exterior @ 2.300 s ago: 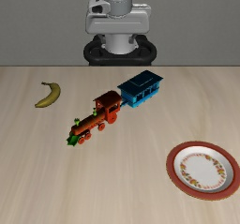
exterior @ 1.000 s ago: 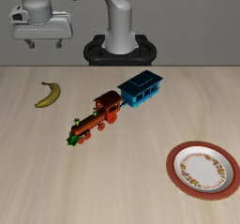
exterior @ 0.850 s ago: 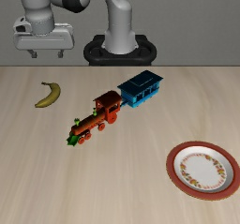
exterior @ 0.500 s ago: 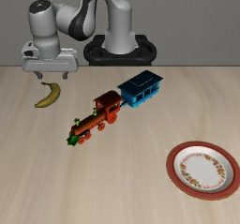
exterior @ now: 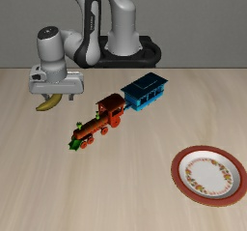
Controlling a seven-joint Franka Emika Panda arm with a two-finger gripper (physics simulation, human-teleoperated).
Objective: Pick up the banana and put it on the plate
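A yellow banana (exterior: 45,105) lies on the wooden table (exterior: 125,187) at the exterior view's left. My gripper (exterior: 52,99) has come down right over it, fingers open and straddling the fruit, which is partly hidden behind the hand. The plate (exterior: 207,174), white with a red patterned rim, sits at the lower right, far from the gripper.
A red and green toy locomotive (exterior: 96,122) and a blue toy wagon (exterior: 146,91) stand in a diagonal line mid-table, just right of the gripper. The robot base (exterior: 123,49) is at the table's far edge.
The arm swung from centre to the left and then lowered, bringing the gripper from well above the table down onto the banana. Banana, train and plate stayed put.
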